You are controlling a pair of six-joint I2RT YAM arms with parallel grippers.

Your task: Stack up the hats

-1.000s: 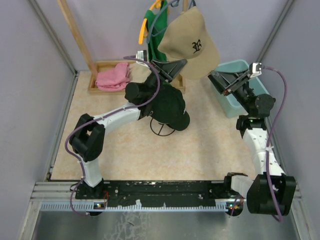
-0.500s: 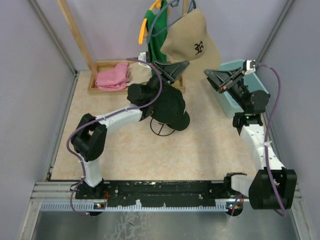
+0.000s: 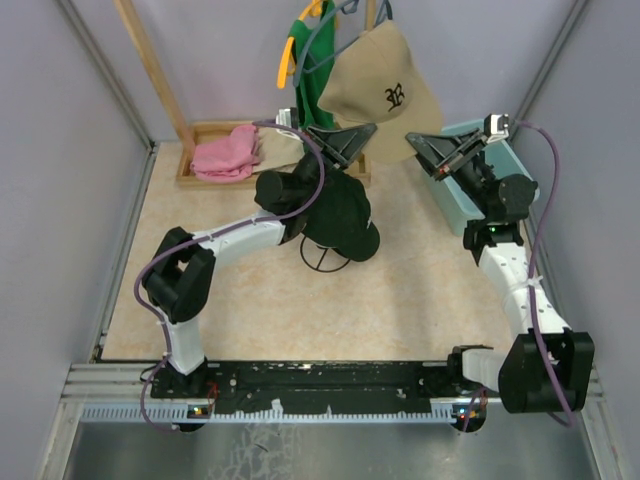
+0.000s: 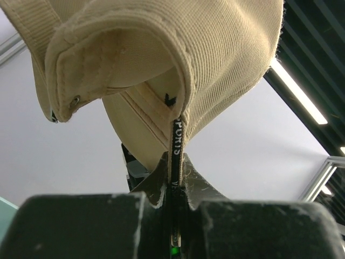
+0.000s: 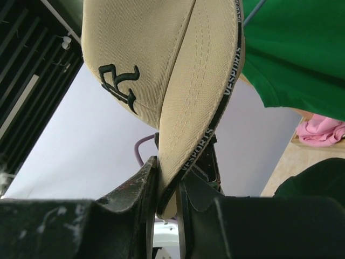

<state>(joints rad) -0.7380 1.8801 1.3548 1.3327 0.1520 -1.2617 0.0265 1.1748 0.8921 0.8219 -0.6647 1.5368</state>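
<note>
**While the tan cap (image 3: 375, 85) hangs aloft, the stack is unfinished**

Left pincer (image 4: 174, 167) is clenched on the cap's edge and right pincer (image 5: 166, 183) pinches its brim, upper centre of the top view. A black cap (image 3: 345, 215) sits below on the tabletop (image 3: 250, 320). I'd say this 1 is not yet stacked.

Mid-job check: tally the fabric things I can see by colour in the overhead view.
Tan cap: 1
Black cap pile: 1, caps within it cannot be told apart
Pink cloth: 1
Beige cloth: 1
Green shirt: 1
Total: 5
</note>
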